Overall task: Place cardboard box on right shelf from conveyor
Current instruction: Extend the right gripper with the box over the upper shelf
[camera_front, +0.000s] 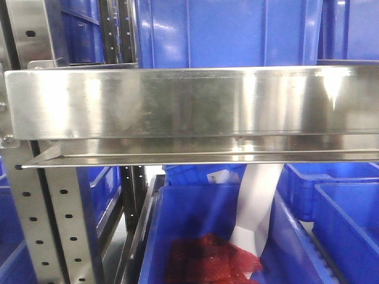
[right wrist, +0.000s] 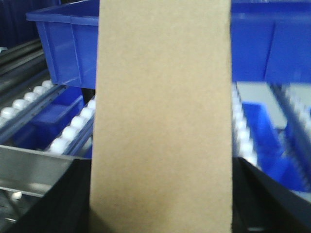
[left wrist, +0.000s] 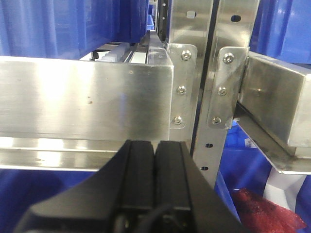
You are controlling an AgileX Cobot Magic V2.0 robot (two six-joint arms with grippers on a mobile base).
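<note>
The plain tan cardboard box point(right wrist: 163, 97) fills the middle of the right wrist view, standing upright. My right gripper point(right wrist: 163, 189) is shut on it, with black fingers point(right wrist: 63, 199) pressed against both its sides. Behind the box are the white rollers point(right wrist: 68, 133) and steel front lip point(right wrist: 29, 170) of the right shelf point(camera_front: 195, 103). My left gripper point(left wrist: 154, 145) is shut with nothing in it and sits just before a steel shelf lip point(left wrist: 82, 97). The conveyor is out of view.
Blue plastic bins point(camera_front: 225, 29) stand on the shelf and another point(right wrist: 63, 43) on the rollers. One lower blue bin holds red mesh point(camera_front: 207, 260). Perforated steel uprights point(camera_front: 53, 231) and a bolted post point(left wrist: 209, 97) stand beside the shelves.
</note>
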